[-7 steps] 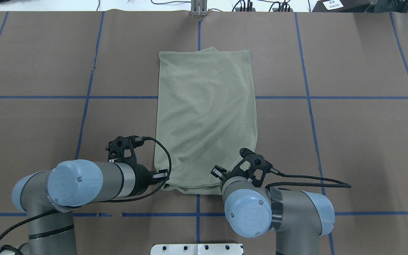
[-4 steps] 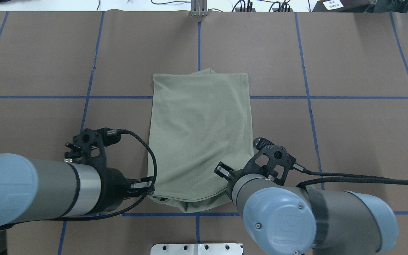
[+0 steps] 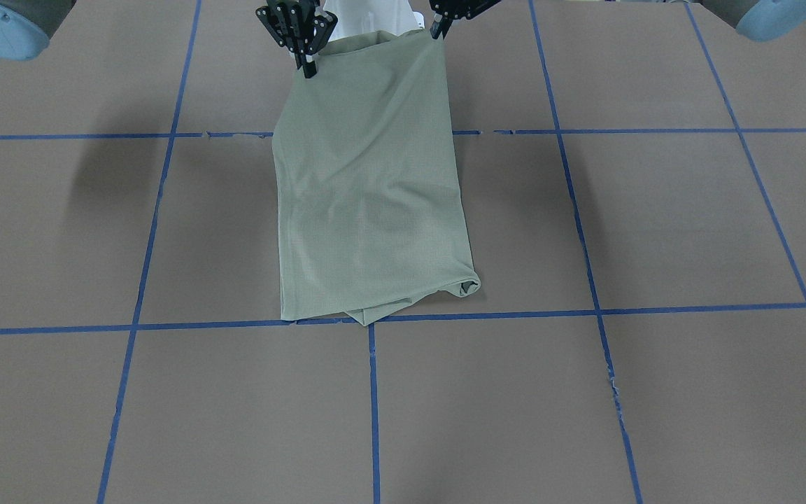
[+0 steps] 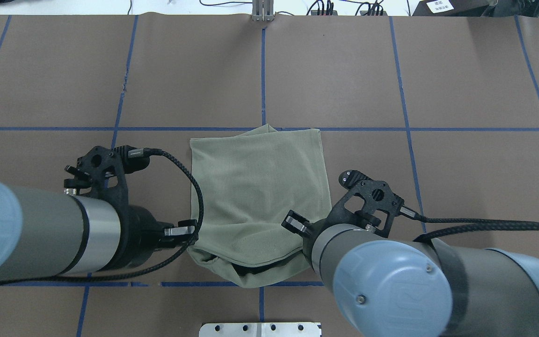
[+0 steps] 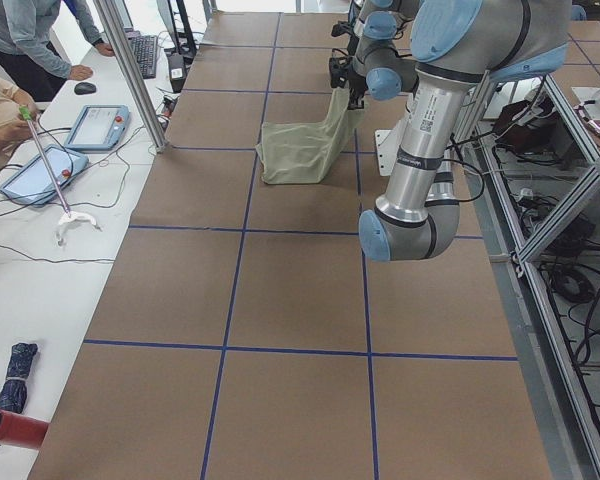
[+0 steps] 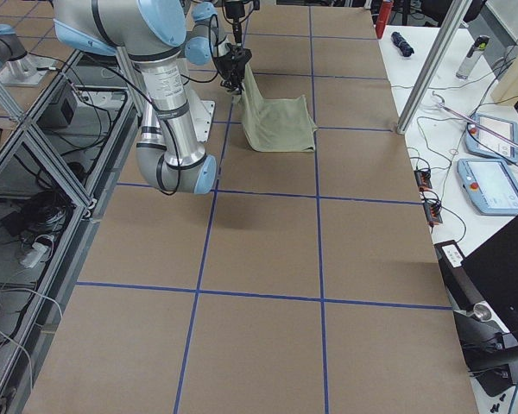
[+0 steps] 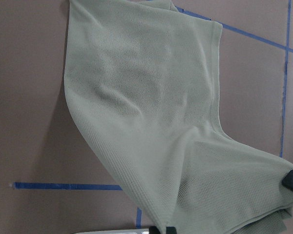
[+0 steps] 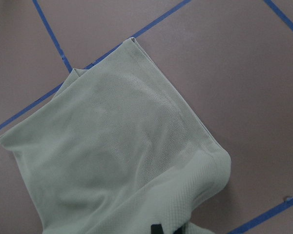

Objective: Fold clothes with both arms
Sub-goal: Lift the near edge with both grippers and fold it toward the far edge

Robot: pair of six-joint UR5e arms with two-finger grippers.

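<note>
Sage-green shirt (image 4: pixel 255 187) held up by its near edge
Its long axis runs away from the robot; left gripper (image 3: pixel 436 31) and right gripper (image 3: pixel 308 67) each clamp 1 near corner, far end lying on the table (image 3: pixel 655 224).

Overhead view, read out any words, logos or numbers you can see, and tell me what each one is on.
"UR": faint, embossed on the blue joint cap of the right arm.
White label at the table's far right edge: printed lines, too small to read.
Shirt: no print or tag showing.
</note>
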